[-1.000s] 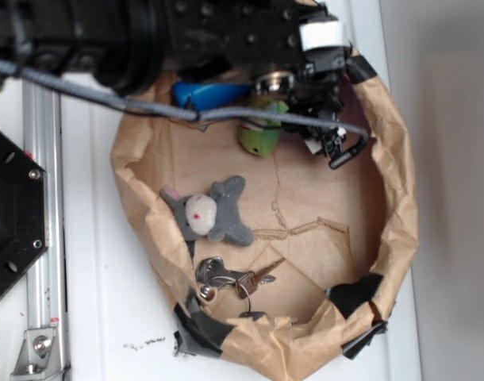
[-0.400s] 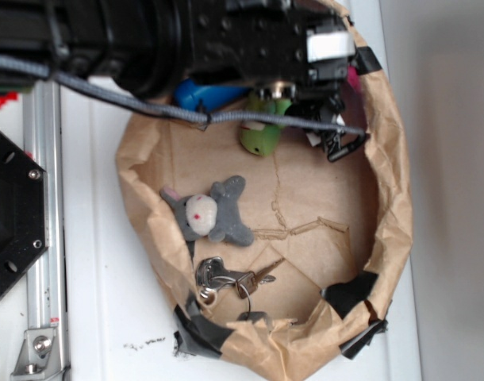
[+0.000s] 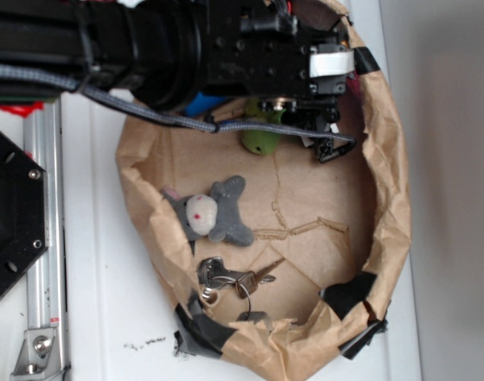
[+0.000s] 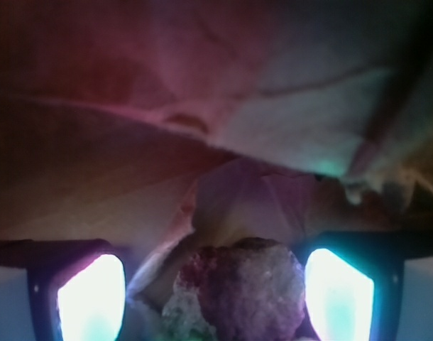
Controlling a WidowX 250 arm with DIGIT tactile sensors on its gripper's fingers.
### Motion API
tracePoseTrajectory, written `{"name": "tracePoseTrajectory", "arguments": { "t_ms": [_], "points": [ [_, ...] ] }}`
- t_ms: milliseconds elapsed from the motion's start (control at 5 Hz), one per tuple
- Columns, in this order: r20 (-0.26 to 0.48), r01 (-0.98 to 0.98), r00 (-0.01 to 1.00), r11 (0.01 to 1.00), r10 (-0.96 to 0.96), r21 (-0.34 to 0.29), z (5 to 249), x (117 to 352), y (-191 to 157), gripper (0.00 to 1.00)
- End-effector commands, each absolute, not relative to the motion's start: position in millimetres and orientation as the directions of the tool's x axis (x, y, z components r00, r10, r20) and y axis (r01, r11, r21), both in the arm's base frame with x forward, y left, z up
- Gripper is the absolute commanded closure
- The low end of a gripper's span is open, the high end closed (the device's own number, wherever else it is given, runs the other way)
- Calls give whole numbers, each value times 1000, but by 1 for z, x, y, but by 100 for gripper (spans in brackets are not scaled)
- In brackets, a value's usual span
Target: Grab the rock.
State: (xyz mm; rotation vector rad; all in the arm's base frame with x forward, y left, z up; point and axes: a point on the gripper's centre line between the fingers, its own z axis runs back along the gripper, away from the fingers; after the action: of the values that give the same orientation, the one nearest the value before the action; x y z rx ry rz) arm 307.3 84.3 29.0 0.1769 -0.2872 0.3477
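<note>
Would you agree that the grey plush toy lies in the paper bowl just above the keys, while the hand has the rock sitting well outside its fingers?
Not quite. The wrist view shows the rock between the fingers of the hand, not outside them. The rest stands: in the exterior view the grey plush toy lies in the paper bowl just above the keys.

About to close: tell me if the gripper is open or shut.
Open: in the wrist view the gripper fingers flank the rock with gaps.

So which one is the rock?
Look in the brown paper bag, at the far end under the black arm. The rock sits between the gripper fingers: a rough, speckled lump, unlike the smooth green toy beside it.
</note>
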Motion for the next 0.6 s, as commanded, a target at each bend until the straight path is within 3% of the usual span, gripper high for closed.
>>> {"name": "tracePoseTrajectory", "arguments": {
  "t_ms": [0,400],
  "points": [
    [322,-345,900,931,293,117,35,311,80,100],
    [333,-349,896,930,295,114,37,311,79,100]
  ]
}}
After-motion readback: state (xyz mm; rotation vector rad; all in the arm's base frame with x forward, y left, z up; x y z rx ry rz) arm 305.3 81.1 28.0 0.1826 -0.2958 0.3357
